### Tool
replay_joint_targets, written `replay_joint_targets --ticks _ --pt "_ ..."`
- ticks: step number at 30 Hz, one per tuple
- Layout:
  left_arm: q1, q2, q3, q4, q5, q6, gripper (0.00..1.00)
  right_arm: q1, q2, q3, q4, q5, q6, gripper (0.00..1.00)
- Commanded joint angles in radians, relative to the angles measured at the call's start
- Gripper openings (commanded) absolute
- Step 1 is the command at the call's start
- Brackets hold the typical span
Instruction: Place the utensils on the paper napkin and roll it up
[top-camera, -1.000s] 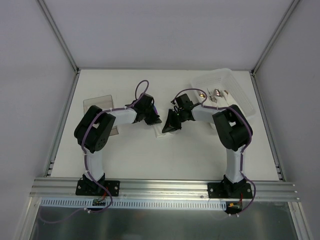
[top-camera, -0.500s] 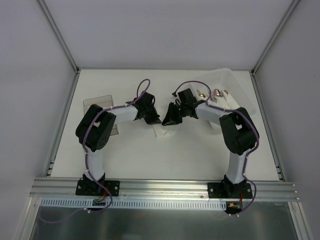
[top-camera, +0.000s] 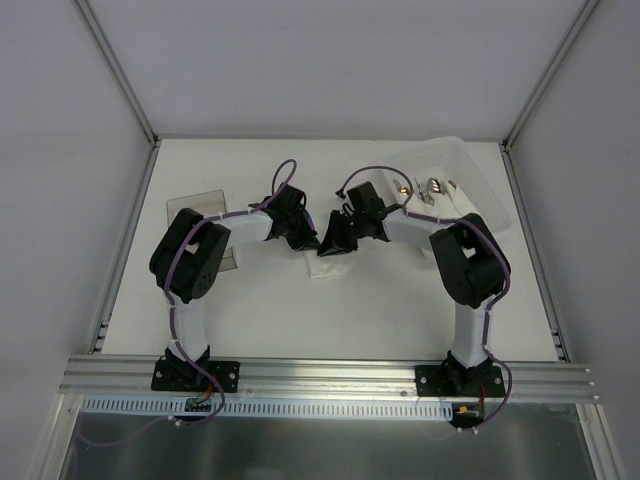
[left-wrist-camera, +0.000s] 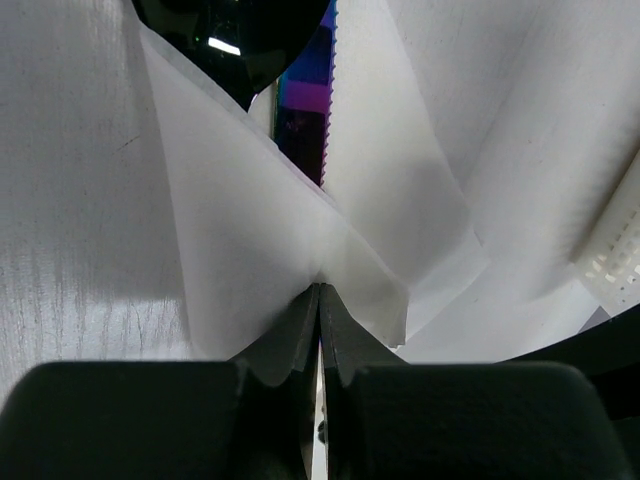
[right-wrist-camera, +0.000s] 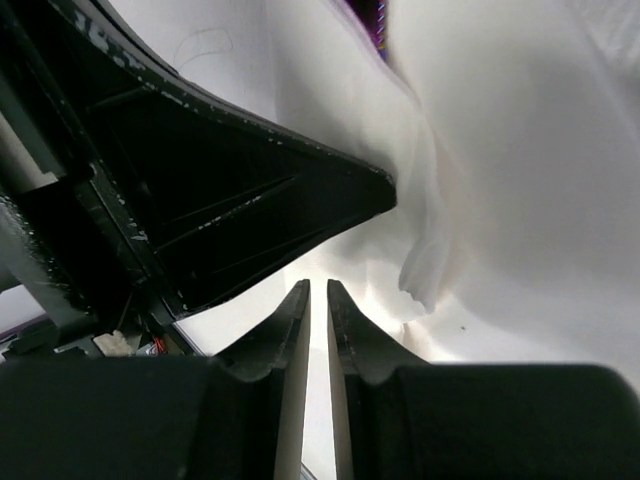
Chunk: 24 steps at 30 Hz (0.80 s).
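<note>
The white paper napkin (top-camera: 324, 266) lies mid-table between both grippers. In the left wrist view it is folded up (left-wrist-camera: 250, 230) over the utensils. Only the black spoon bowl (left-wrist-camera: 235, 30) and a strip of the iridescent purple piece (left-wrist-camera: 305, 115) show at the top. My left gripper (top-camera: 303, 236) (left-wrist-camera: 320, 290) is shut on a raised fold of the napkin. My right gripper (top-camera: 336, 242) (right-wrist-camera: 318, 288) is just right of it. Its jaws stand almost together with a thin slit and nothing seen between them, tips at the crumpled napkin (right-wrist-camera: 500, 200). A purple edge (right-wrist-camera: 374, 16) peeks out.
A clear plastic box (top-camera: 480, 195) with silver and gold-toned cutlery (top-camera: 430, 187) stands at the back right, close behind the right arm. A clear flat lid (top-camera: 196, 208) lies at the left. The left gripper's black body (right-wrist-camera: 220, 200) fills the left of the right wrist view.
My right gripper has moved left and slightly back, closing in on the left gripper. The napkin between them is more bunched up. The left gripper has barely moved.
</note>
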<state>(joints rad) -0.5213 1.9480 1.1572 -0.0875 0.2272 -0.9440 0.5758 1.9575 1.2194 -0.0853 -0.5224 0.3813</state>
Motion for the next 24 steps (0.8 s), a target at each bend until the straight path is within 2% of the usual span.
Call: replay_joint_targets --ticks 1,10,16,21,24 --pt "0.006 0.022 -0.042 -0.15 -0.017 0.002 0.0 0.019 0.009 0.029 0.029 0.019 0.007 0.15" --pt "0.006 0.017 -0.047 -0.15 -0.015 0.005 0.0 0.021 0.06 0.037 0.006 0.145 0.036 0.11" --pt "0.006 -0.014 -0.047 -0.149 -0.022 0.004 0.0 0.024 0.098 0.071 -0.088 0.189 0.013 0.09" --pt "0.01 -0.116 -0.036 -0.15 -0.063 0.022 0.14 0.032 0.096 0.077 -0.126 0.223 -0.036 0.09" --pt "0.01 -0.165 -0.024 -0.15 -0.08 0.034 0.18 0.035 0.103 0.086 -0.152 0.229 -0.053 0.09"
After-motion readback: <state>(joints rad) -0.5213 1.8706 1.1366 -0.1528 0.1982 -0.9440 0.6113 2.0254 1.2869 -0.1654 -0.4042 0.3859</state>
